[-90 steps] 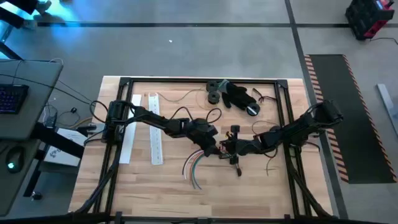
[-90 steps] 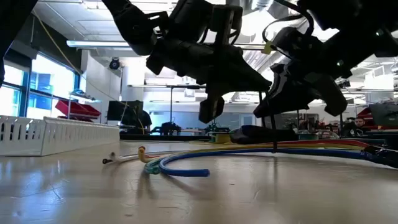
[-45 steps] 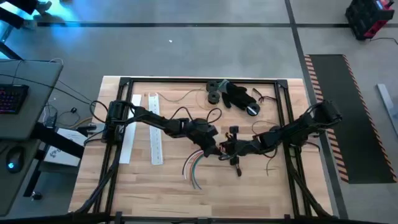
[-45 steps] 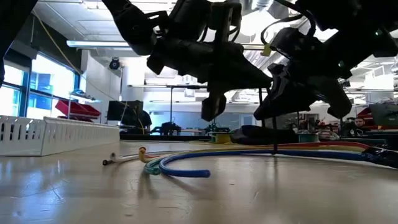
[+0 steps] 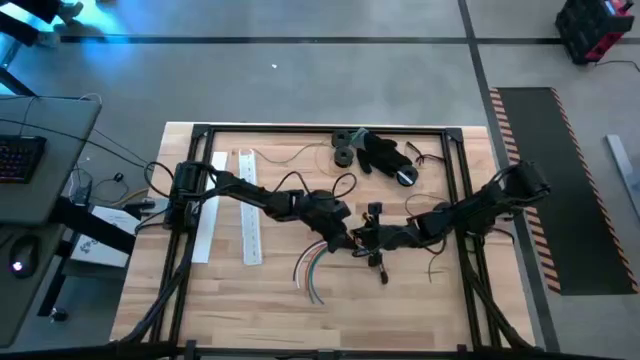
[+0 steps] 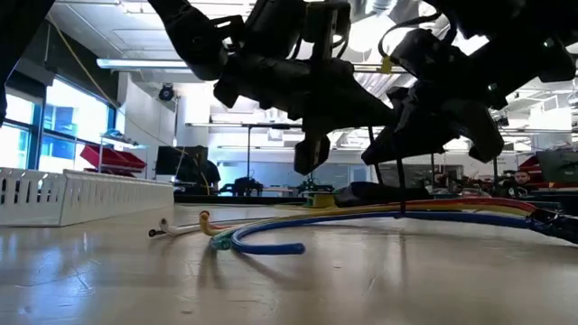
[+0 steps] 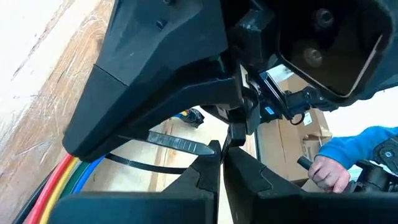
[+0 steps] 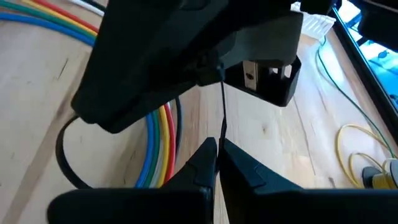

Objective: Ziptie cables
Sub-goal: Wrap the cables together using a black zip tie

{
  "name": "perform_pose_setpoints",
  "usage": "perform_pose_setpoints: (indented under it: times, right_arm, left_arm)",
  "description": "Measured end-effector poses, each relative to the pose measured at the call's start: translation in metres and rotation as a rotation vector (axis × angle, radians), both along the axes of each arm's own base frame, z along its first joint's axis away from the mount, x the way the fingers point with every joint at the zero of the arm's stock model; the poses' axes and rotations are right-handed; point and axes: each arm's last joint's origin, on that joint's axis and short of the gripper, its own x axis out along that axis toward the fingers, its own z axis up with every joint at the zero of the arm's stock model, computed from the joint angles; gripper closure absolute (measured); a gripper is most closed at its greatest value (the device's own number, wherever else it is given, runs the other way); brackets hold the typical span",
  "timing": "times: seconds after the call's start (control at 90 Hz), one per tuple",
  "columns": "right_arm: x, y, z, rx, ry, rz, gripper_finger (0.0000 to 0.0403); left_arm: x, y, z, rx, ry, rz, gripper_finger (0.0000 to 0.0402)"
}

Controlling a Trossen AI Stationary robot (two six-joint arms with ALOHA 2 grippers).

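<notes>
Both grippers meet over the middle of the wooden table (image 5: 420,300). The left gripper (image 5: 347,240) and the right gripper (image 5: 372,241) stand tip to tip just above the cables (image 5: 312,268), a bundle of red, yellow, green and blue wires that curves across the boards and fans out at its free ends. In the right wrist view the right gripper's fingers (image 8: 205,163) are pressed together on a thin black zip tie (image 8: 222,118), whose strap runs on as a loop (image 8: 62,155) around the cables (image 8: 160,146). In the left wrist view the left gripper's fingers (image 7: 205,177) are likewise closed, pinching the same strap near its ribbed tail (image 7: 180,144).

Risks, as we judge them: the strap is slender and held only at the fingertips, so a pull off the line of the tie could slip it from either grip; a pull before the tail is seated in the head would leave the loop slack; and lifting could drag the light cables along the table.

Hidden or unclear: the head of the zip tie is masked by the gripper bodies, so we cannot tell whether the tail has entered it. From above, the tie is too fine to trace. A person's hand (image 7: 326,171) shows beyond the table.
</notes>
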Motion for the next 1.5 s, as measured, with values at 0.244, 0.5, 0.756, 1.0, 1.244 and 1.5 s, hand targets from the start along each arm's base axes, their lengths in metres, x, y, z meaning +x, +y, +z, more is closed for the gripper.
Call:
perform_pose_setpoints:
  times: [0.244,0.5,0.756,1.0,1.244,1.5]
  right_arm:
    - [-0.008,-0.003,-0.009,0.047,-0.002,-0.040,0.0403]
    - [-0.005,-0.001,-0.003,0.039,-0.084,0.006,0.0403]
    - [-0.006,0.002,-0.005,0.018,-0.064,0.026,0.0403]
    - [-0.012,0.001,-0.012,0.166,-0.011,-0.091,0.0403]
    - [-0.022,-0.004,-0.025,0.274,0.022,-0.206,0.0369]
    - [-0.035,-0.008,-0.035,0.424,-0.051,-0.296,0.0293]
  left_arm:
    - [0.000,-0.006,0.000,0.015,-0.008,-0.022,0.0402]
    - [-0.001,-0.011,0.000,0.013,-0.013,-0.060,0.0402]
    - [-0.001,-0.011,0.000,0.019,-0.016,-0.062,0.0402]
    - [-0.001,-0.011,0.000,0.019,-0.016,-0.061,0.0402]
    - [-0.001,-0.010,0.000,0.027,-0.017,-0.044,0.0402]
    - [-0.001,-0.011,0.000,0.030,-0.019,-0.043,0.0402]
